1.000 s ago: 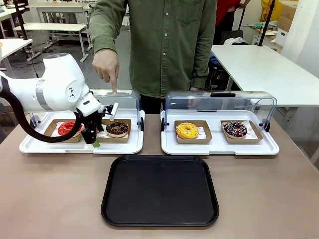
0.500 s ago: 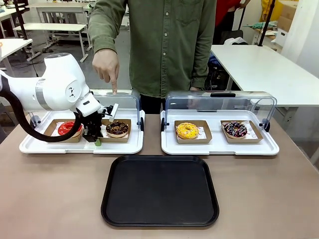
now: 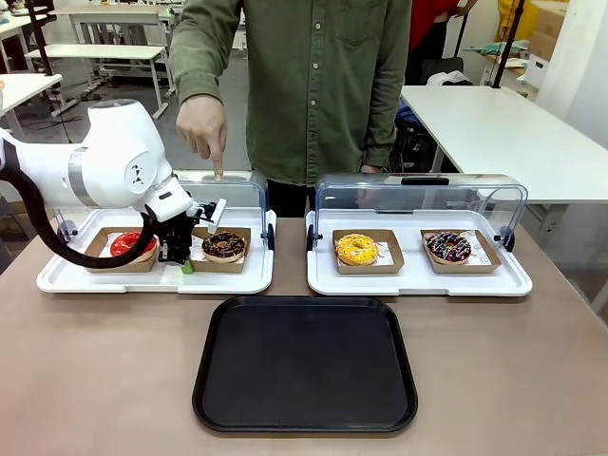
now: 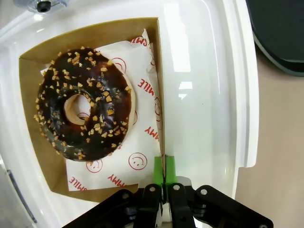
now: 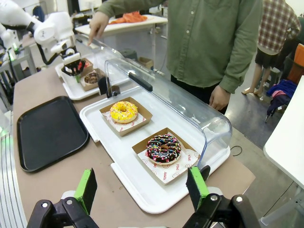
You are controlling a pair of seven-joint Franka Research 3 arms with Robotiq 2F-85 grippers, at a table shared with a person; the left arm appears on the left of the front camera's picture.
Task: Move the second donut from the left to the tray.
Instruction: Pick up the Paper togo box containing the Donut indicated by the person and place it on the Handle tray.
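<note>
The chocolate-iced donut (image 3: 224,245) with light sprinkles lies in its brown box (image 3: 237,261) on the left white display tray. In the left wrist view the donut (image 4: 83,109) rests on white printed paper. My left gripper (image 3: 182,260) is shut, its green pads (image 4: 158,167) pinching the near wall of the box (image 4: 160,85) at its left end. The black tray (image 3: 305,364) lies flat on the table in front of the display trays, with a corner (image 4: 280,33) at the upper right of the left wrist view. My right gripper (image 5: 141,187) is open above the table's right end.
A red-iced donut (image 3: 128,245) sits just left of my left gripper. A yellow donut (image 3: 356,249) and a dark drizzled donut (image 3: 447,247) sit on the right display tray (image 3: 418,282) under its raised clear lid (image 3: 418,195). A person's hand (image 3: 202,128) points down at the left lid.
My left gripper has crept slightly away from me, toward the box's near left corner. The donut box has barely shifted, and the person's hand stays put.
</note>
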